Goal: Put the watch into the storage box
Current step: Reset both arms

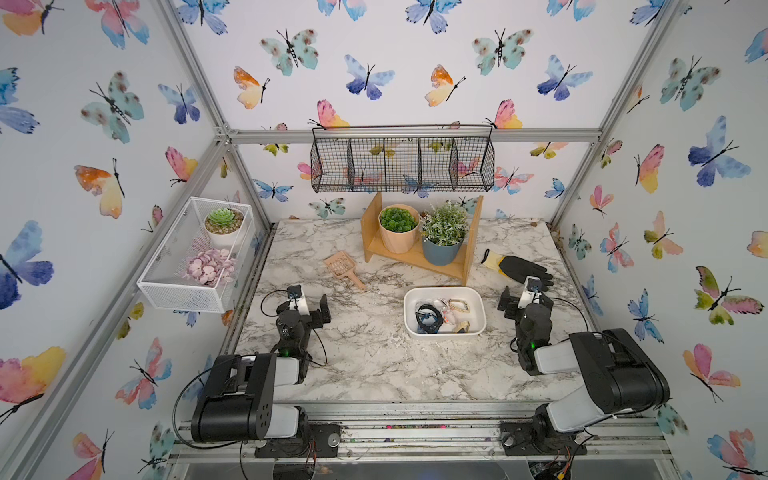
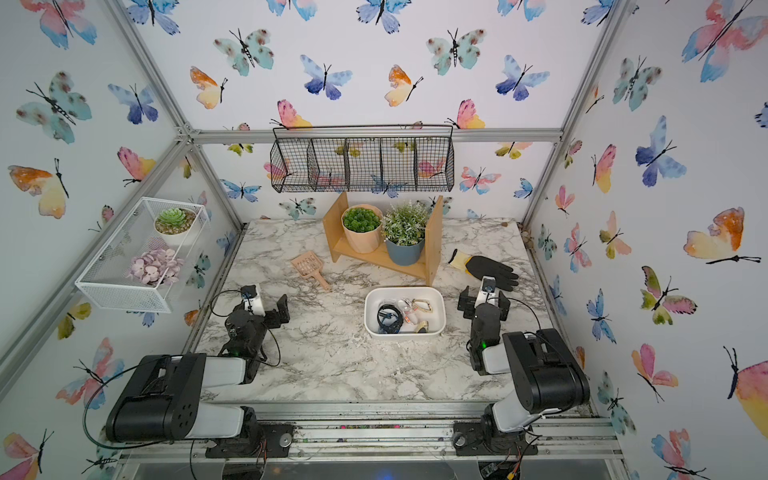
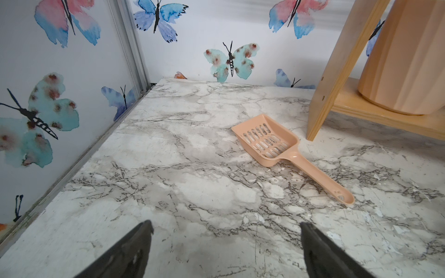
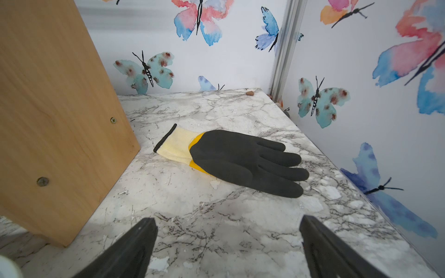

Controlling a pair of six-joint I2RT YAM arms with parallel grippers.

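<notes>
The storage box (image 1: 446, 335) (image 2: 405, 336), a shallow white bin, sits on the marble table between the two arms in both top views. A black watch (image 1: 428, 318) (image 2: 388, 318) lies curled inside its left part, next to several other small items. To the box's left, well apart from it, my left gripper (image 1: 305, 301) (image 2: 266, 301) (image 3: 226, 226) stands open over bare marble. On the box's right my right gripper (image 1: 525, 295) (image 2: 484, 295) (image 4: 227, 222) is also open, with nothing between its fingers. Neither wrist view shows the watch, and only the right one shows a bit of the box.
A peach slotted scoop (image 1: 343, 268) (image 3: 269, 142) lies ahead of the left gripper. A black and yellow glove (image 1: 521, 268) (image 4: 240, 158) lies ahead of the right one. A wooden shelf (image 1: 415, 259) with two potted plants stands behind the box. A black wire basket (image 1: 401, 162) and a white mesh basket (image 1: 195, 257) hang on the walls.
</notes>
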